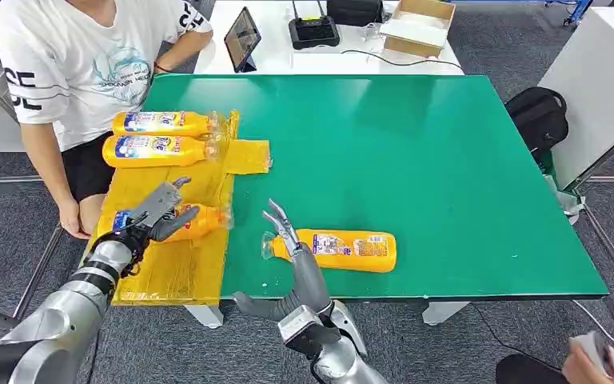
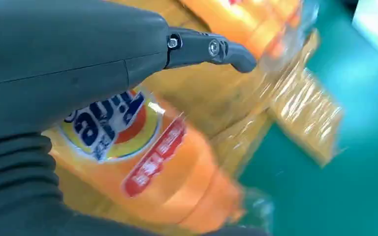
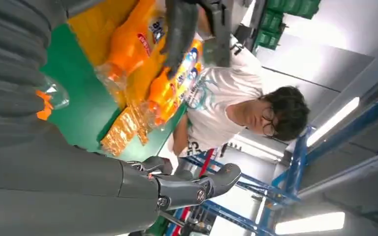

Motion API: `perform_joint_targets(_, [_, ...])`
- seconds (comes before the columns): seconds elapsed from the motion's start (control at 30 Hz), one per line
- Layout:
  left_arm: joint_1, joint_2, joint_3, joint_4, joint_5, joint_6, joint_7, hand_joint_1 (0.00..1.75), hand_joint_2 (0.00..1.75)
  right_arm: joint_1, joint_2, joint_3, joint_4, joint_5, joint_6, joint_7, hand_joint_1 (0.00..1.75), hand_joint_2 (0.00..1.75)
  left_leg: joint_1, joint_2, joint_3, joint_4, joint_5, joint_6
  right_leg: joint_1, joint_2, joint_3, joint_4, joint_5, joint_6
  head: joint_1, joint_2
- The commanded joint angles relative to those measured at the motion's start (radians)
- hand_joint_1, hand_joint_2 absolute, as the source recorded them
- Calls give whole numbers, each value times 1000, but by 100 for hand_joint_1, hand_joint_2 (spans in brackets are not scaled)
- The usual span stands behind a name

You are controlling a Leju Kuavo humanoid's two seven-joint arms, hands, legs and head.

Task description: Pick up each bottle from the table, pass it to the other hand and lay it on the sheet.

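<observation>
Several orange bottles with blue-and-red labels are in view. Two of them (image 1: pixel 160 122) (image 1: pixel 158 150) lie side by side at the far end of the yellow sheet (image 1: pixel 168 268). A third bottle (image 1: pixel 200 222) (image 2: pixel 147 167) lies on the sheet's near half, under my left hand (image 1: pixel 156 212) (image 2: pixel 54 73). That hand's fingers are stretched out and its thumb (image 2: pixel 206 49) stands clear of the bottle. Another bottle (image 1: pixel 344 250) lies on the green table (image 1: pixel 416 144), cap toward the sheet. My right hand (image 1: pixel 284 228) (image 3: pixel 78 187) stands open beside that cap (image 3: pixel 49 98), fingers pointing up.
A person in a white shirt (image 1: pixel 72 64) sits at the table's far left, one hand (image 1: pixel 72 220) hanging close to the sheet's edge. A tablet (image 1: pixel 242 38), a black device (image 1: pixel 313 32) and a cardboard box (image 1: pixel 416 24) sit on the white table behind. Another person's hand (image 1: pixel 592 356) is at the lower right.
</observation>
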Motion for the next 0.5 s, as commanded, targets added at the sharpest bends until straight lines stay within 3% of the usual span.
perform_joint_targets(0.03, [97, -148, 247, -231, 222, 508, -163, 0, 175, -66, -63, 37, 123, 192, -49, 152, 0, 175, 1, 0, 0, 0, 0, 2, 1, -2, 1, -2, 0, -2, 0, 0])
perform_joint_targets(0.1, [163, -155, 216, -379, 301, 541, -171, 0, 175, -82, -84, 12, 119, 259, -93, 204, 0, 175, 0, 0, -1, -1, -1, 3, 1, -2, -1, -2, 0, -3, 0, 0])
perform_joint_targets(0.27, [373, -146, 89, -735, 442, 562, -171, 0, 175, -88, -179, -77, 3, 430, -62, 390, 0, 175, -1, 3, -1, -1, -2, 3, 0, 1, -1, -3, 0, -2, 0, 0])
perform_joint_targets(0.37, [440, -141, 50, -820, 441, 570, -171, 0, 175, -86, -221, -112, -46, 585, -96, 486, 0, 175, -1, 3, -2, 0, -3, 3, 0, 1, -3, -2, -1, -1, 0, 0])
perform_joint_targets(0.5, [448, -143, 46, -826, 437, 573, -171, 0, 175, -88, -224, -119, -49, 593, -96, 493, 0, 175, 0, 2, -7, 1, -2, 2, 0, 0, -6, -1, -1, -1, 0, 0])
